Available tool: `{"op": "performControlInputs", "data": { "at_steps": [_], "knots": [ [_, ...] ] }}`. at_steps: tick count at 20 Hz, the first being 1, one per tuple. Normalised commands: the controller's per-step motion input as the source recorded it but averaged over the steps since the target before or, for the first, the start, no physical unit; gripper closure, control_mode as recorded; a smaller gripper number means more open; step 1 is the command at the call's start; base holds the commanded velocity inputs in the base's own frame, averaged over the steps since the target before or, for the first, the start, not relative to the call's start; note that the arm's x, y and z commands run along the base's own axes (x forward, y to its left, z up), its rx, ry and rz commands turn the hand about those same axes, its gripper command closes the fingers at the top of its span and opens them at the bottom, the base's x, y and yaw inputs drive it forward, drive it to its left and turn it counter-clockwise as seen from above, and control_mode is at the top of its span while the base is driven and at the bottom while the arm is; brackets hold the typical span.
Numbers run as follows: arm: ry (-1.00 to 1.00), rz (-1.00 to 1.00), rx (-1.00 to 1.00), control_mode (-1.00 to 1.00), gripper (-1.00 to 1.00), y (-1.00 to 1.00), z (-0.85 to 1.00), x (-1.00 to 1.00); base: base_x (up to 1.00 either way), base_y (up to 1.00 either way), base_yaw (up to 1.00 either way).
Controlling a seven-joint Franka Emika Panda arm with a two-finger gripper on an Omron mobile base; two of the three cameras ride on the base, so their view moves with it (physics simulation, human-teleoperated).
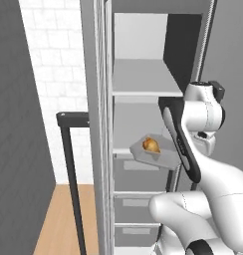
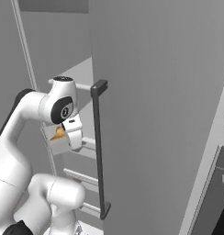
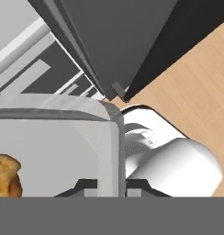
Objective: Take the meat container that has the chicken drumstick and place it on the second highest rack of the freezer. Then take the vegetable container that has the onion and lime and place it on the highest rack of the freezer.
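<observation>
Already at the mouth of the freezer (image 1: pixel 143 74), the meat container (image 1: pixel 154 152) with the chicken drumstick (image 1: pixel 151 145) inside hangs level with the second rack from the top, its near wall pinched between the almost-closed fingers of the gripper (image 3: pixel 114 189). That rack lies straight ahead of the container, away from the arm, so the coming move looks like a short push inward and a slight lowering. Whether the container's base touches the shelf yet, I cannot tell.
</observation>
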Motion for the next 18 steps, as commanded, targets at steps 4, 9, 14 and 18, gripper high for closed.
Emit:
{"op": "performControlInputs", "data": {
  "at_steps": [4, 9, 14, 18],
  "knots": [
    [0.0, 0.0, 0.0, 1.0, 1.0, 0.0, 0.0, 0.0, 0.0, 0.38, -0.25],
    [0.0, 0.0, 0.0, 1.0, 1.0, 0.0, 0.0, 0.0, 0.05, 0.28, -0.2],
    [-0.04, -0.26, -0.01, -1.0, 1.0, 0.49, 0.0, 0.15, 0.0, 0.0, 0.0],
    [-0.03, -0.34, 0.0, -1.0, 1.0, 0.26, -0.02, 0.3, 0.0, 0.0, 0.0]
  ]
}}
